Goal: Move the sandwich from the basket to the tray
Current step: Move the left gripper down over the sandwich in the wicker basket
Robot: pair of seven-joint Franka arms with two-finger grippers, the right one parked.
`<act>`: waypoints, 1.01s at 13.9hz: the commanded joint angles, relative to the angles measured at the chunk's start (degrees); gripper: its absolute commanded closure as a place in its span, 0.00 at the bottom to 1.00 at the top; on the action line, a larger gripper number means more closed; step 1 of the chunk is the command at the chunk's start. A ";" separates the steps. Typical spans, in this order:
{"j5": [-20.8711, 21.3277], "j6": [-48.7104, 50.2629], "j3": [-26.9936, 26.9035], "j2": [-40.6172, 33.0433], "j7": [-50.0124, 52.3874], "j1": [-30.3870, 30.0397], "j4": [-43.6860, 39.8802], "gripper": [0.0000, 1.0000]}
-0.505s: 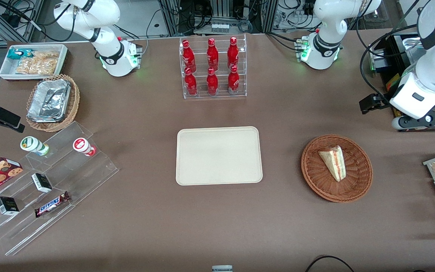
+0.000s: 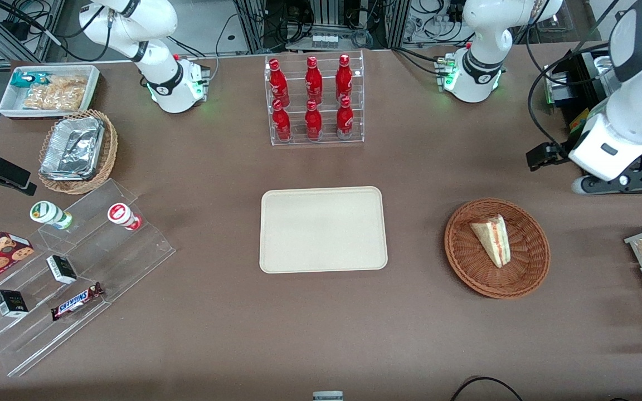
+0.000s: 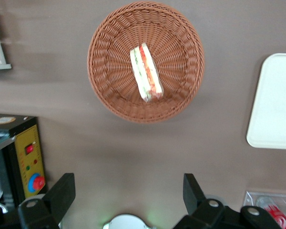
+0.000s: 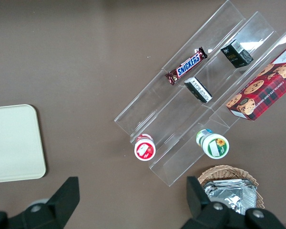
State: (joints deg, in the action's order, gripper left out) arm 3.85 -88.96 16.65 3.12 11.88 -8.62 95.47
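The tray (image 2: 322, 229) is seen well apart from the hand (image 3: 128, 200), on the surface (image 2: 321, 323). Nearer the hand, the sandwich (image 2: 492, 239) lies in the basket (image 2: 466, 262). The hand is held wide open above the surface, grasping nothing.

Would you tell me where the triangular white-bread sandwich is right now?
The sandwich lies in the reddish-brown wicker basket, toward the working arm's end from the beige tray; the open gripper hovers apart.
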 commanded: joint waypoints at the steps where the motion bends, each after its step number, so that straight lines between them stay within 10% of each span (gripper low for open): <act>1: 0.19 -9.71 -1.35 -0.04 -0.46 -0.44 9.70 0.00; 14: 0.11 -30.03 -1.80 12.00 14.39 1.32 19.83 0.00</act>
State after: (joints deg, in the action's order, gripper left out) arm 3.86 -116.32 15.14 14.66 24.87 -7.56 113.87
